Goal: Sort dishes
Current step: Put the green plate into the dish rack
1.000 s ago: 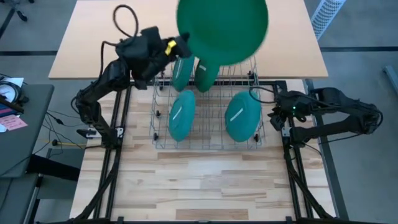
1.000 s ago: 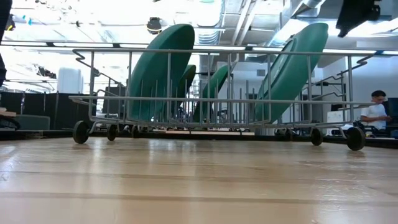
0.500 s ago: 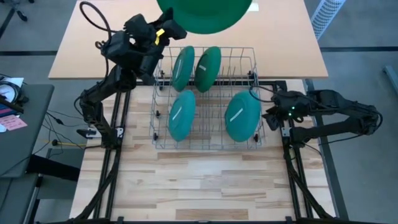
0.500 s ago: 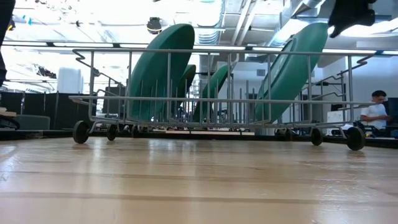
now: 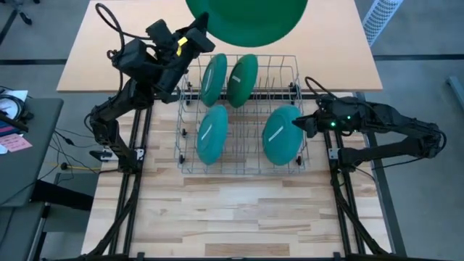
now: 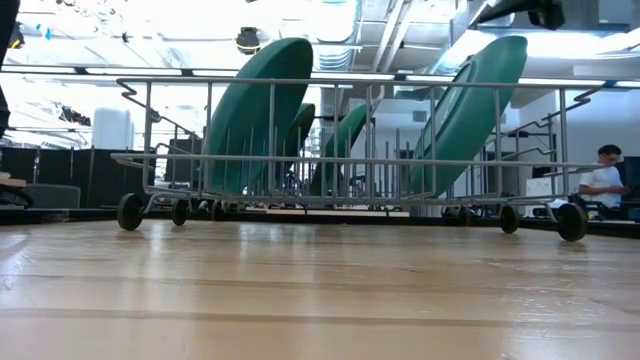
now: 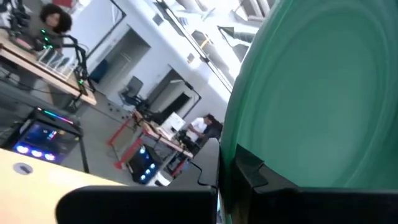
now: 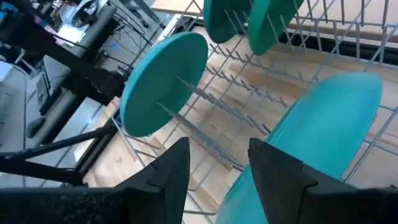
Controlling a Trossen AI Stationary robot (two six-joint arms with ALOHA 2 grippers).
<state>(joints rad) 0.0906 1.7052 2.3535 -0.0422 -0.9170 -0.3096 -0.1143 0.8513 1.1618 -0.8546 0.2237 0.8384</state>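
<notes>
The left gripper [image 5: 197, 42] holds a dark green plate [image 5: 246, 18] clenched by its rim, raised above the far end of the wire rack [image 5: 239, 163]. The right gripper [image 5: 299, 125] has its jaws parted near the edge of a teal plate [image 5: 281, 136] standing in the rack. It should seat that edge deep between the jaws before closing, then lift straight up clear of the tines

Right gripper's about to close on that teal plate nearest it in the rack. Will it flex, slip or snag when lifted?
The teal plate probably stays stiff: the green plate holds shape, gripped at its rim by the left gripper. Its smooth face may slip. It leans between the rack tines, so lift along them.
</notes>
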